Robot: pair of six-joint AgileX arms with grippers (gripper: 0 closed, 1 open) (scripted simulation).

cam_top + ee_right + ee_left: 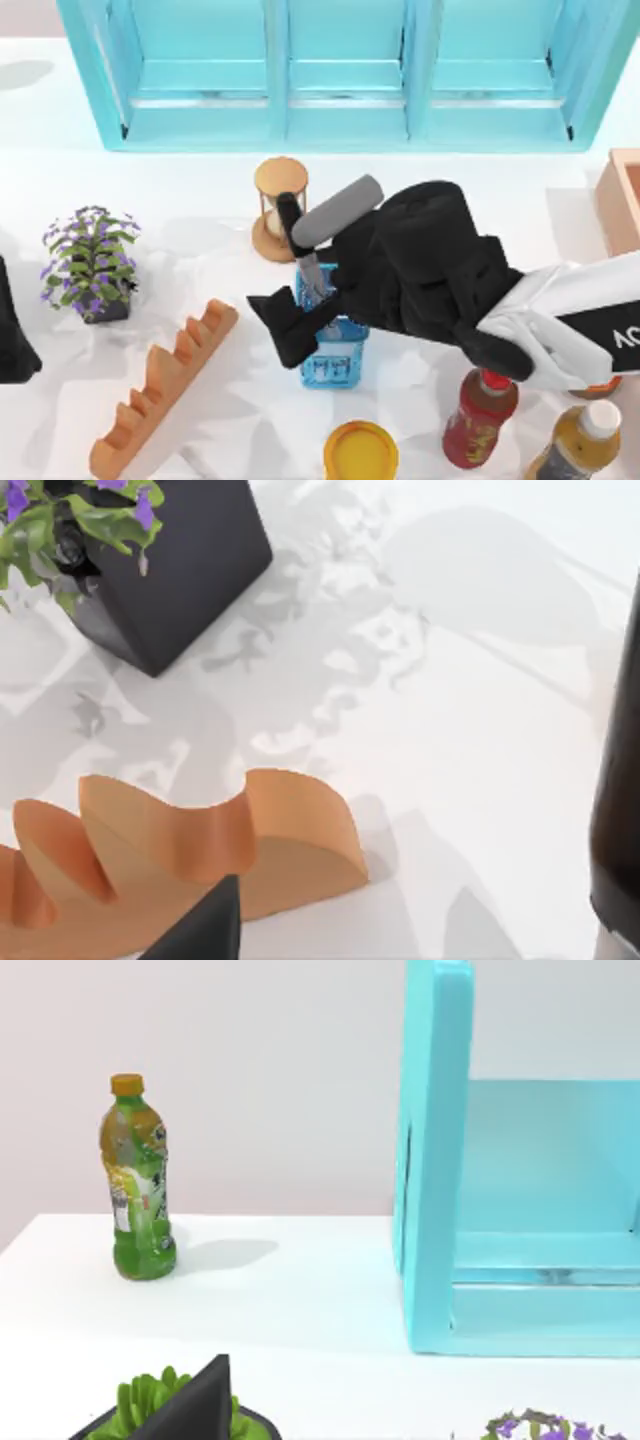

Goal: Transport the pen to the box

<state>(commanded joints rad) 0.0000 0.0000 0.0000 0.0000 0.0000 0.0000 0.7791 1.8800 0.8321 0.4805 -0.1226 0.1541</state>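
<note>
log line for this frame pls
right pincer: open around pen, above blue basket | left arm: parked at table's left edge | box: far right, pen not delivered

Three bottles, one hourglass, one basket.

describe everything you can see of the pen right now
The pen is thick and marker-like, with a black cap and a silver-grey barrel. In the top view it lies tilted, cap end toward the hourglass, barrel end pointing down into the blue basket. The right gripper is open around it, not yet gripping. The box sits far right.
</note>
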